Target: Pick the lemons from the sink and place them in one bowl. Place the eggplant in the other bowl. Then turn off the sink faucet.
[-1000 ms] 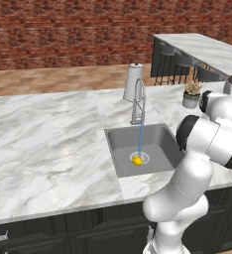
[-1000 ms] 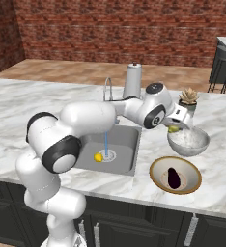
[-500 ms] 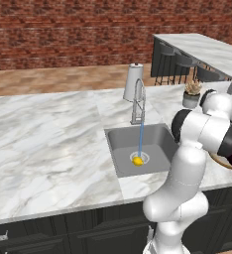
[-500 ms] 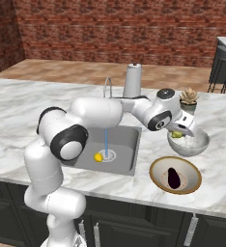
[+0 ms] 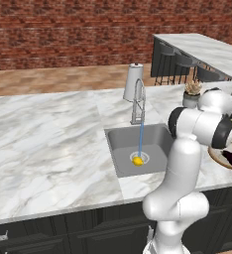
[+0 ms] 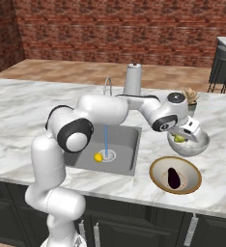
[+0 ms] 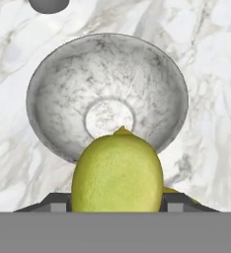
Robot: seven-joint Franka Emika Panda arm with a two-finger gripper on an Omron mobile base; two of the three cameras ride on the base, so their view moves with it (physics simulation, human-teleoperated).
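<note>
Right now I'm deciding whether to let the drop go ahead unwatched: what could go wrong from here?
1. The hand holds the greenish lemon above the grey-white bowl. In the hand view the lemon sits toward the near rim, so it might clip the rim and roll onto the counter.
2. The faucet is running beside the second lemon by the drain; it may be slippery to grip.

2 lemons (image 6: 98, 157), 1 eggplant (image 6: 173, 177), 2 bowls (image 6: 200, 143).
</note>
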